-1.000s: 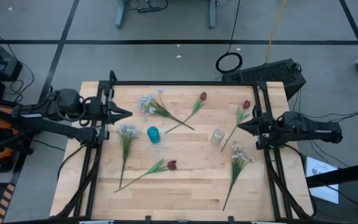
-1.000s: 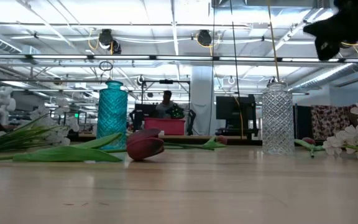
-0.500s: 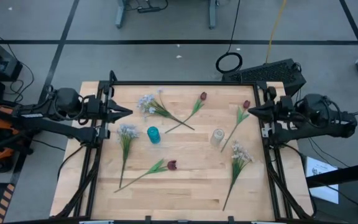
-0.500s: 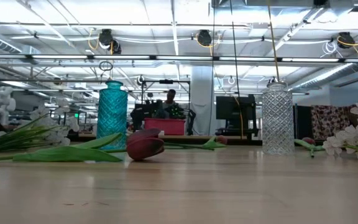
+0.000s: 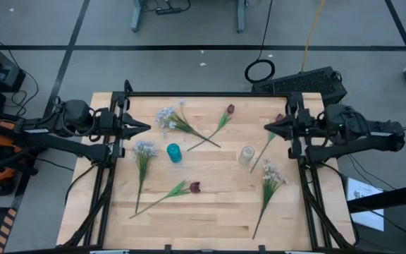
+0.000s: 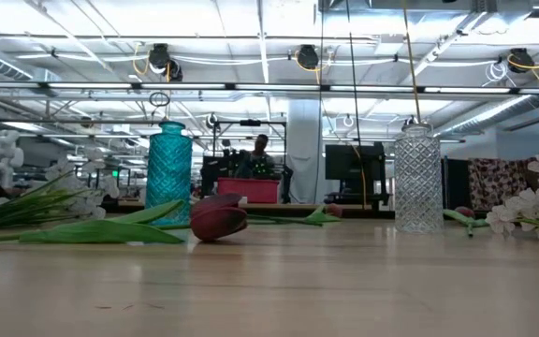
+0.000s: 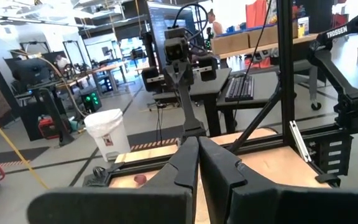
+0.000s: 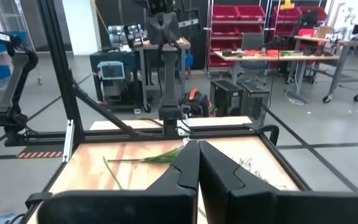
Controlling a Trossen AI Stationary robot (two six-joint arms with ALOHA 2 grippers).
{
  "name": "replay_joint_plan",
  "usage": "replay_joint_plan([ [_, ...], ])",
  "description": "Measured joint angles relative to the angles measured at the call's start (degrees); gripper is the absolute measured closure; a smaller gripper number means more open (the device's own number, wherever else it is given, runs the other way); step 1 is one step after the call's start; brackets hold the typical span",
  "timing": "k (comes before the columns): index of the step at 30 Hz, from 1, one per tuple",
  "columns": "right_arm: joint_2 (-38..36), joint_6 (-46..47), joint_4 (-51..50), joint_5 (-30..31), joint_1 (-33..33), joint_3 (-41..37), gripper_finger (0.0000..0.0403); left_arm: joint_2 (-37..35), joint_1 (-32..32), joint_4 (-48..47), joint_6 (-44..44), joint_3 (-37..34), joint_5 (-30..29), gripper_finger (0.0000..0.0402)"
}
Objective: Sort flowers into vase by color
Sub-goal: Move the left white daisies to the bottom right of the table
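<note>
From above, the right pincer (image 5: 268, 128) hangs closed and empty over the bench (image 5: 217, 219), its tip just beside a red tulip (image 5: 279, 118); the clear vase (image 5: 247, 154) is near below it. The left pincer (image 5: 146, 128) waits closed beside the white sprays (image 5: 166, 117) and the teal vase (image 5: 174, 152). At bench level all flowers lie flat, with both vases empty. I judge that sorting has not begun: next the right pincer must open and descend on the tulip stem
</note>
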Motion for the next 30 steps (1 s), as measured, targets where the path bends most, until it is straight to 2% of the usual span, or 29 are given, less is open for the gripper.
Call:
replay_joint_plan([
  [9,1.95,1.51,-0.06,0.06,0.0,0.02,0.0403,0.73,0.01,-1.67,-1.73,0.0,0.02,0.0379],
  [14,3.25,1.53,0.23,3.05,-0.02,0.02,0.0403,1.17,-0.03,-2.05,-3.37,0.02,0.02,0.0379],
  [21,5.07,1.51,0.29,3.08,-0.02,0.02,0.0403,1.67,-0.51,-4.54,-10.19,0.02,-0.08,0.0379],
  [25,5.6,1.59,0.26,3.06,-0.02,0.02,0.0403,2.31,-2.12,-8.86,-11.73,0.02,-3.14,0.0392],
  [30,6.23,3.89,-0.88,3.01,-0.02,0.02,0.0403,3.36,-4.41,-12.86,-21.86,0.02,-7.98,0.0396],
])
